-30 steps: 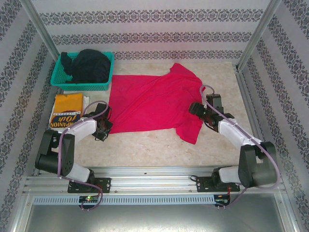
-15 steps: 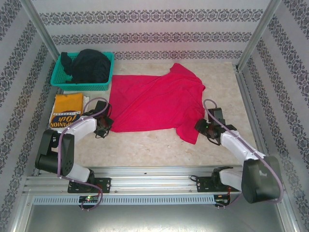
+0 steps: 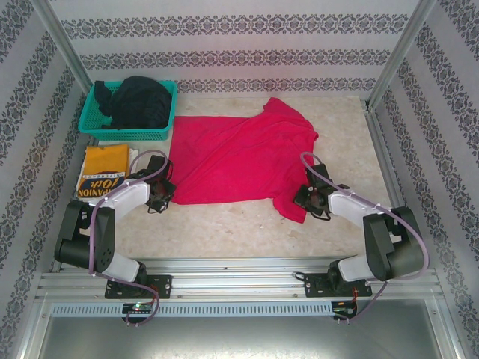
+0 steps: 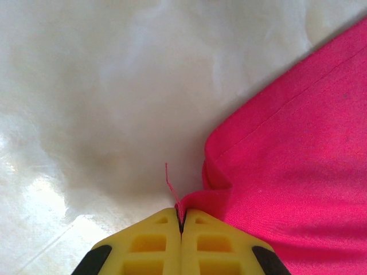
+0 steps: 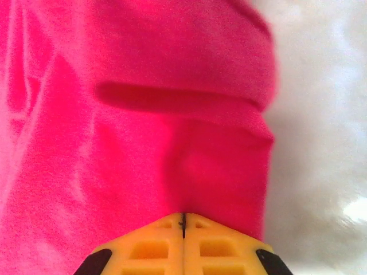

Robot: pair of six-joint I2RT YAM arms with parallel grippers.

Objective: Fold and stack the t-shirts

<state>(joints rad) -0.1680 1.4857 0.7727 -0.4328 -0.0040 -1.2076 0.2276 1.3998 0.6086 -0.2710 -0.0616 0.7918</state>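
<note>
The left gripper (image 4: pixel 181 222) is pinched shut on the red t-shirt (image 3: pixel 239 157) at its near-left hem corner. The shirt lies spread mid-table. The right gripper (image 5: pixel 183 224) is clamped shut on its near-right edge; how much cloth it holds is hidden.

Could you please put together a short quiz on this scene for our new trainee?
1. Where does the yellow shirt lie?
2. True or false: the dark shirt sits in the basket.
3. The left claw and right claw are both shut on which? A the yellow shirt, B the red shirt, C the dark shirt.
Key: 1. On the table, on the basket's near side. 2. True. 3. B.
</note>
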